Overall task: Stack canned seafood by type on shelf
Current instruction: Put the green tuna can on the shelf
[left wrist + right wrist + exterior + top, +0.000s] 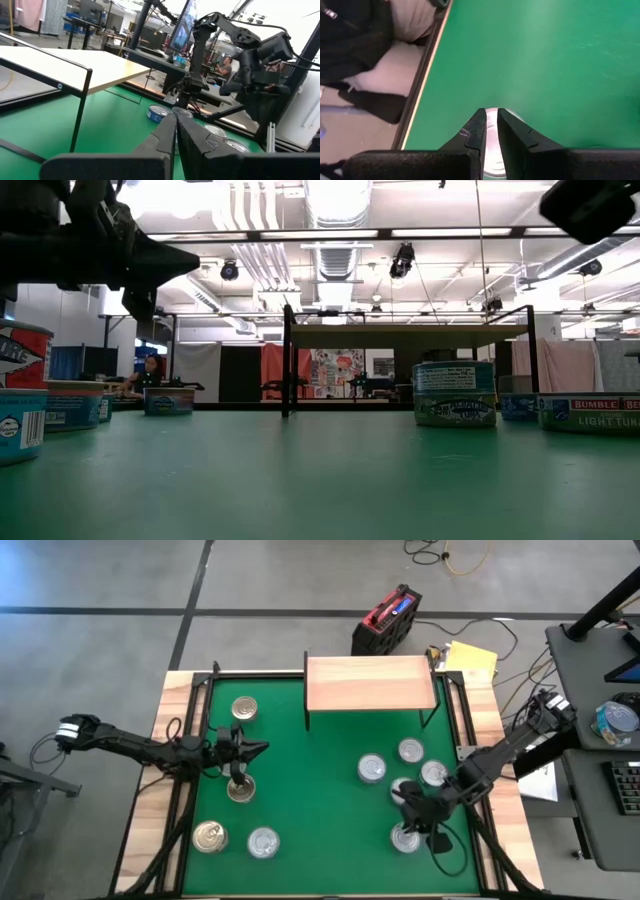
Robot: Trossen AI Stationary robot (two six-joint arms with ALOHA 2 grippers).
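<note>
The light-wood shelf (pixel 370 683) stands on thin black legs at the far middle of the green mat (pixel 320 800); nothing lies on it. Gold-topped cans (pixel 244 708) (pixel 210 836) (pixel 240 788) and a silver one (pixel 263 842) sit on the left half. Several silver cans (pixel 372 768) (pixel 410 750) (pixel 433 773) sit on the right half. My left gripper (pixel 262 748) (pixel 176 120) is shut, held level above the mat and pointing right. My right gripper (pixel 408 812) (pixel 491 112) is shut, slanting down above a silver can (pixel 406 838) (pixel 492 160), apart from it.
A wooden border (pixel 178 740) frames the mat. Black rails (pixel 195 730) run along both sides. A red and black case (pixel 386 620) and yellow papers (pixel 470 658) lie beyond the far edge. The mat's middle, in front of the shelf, holds no cans.
</note>
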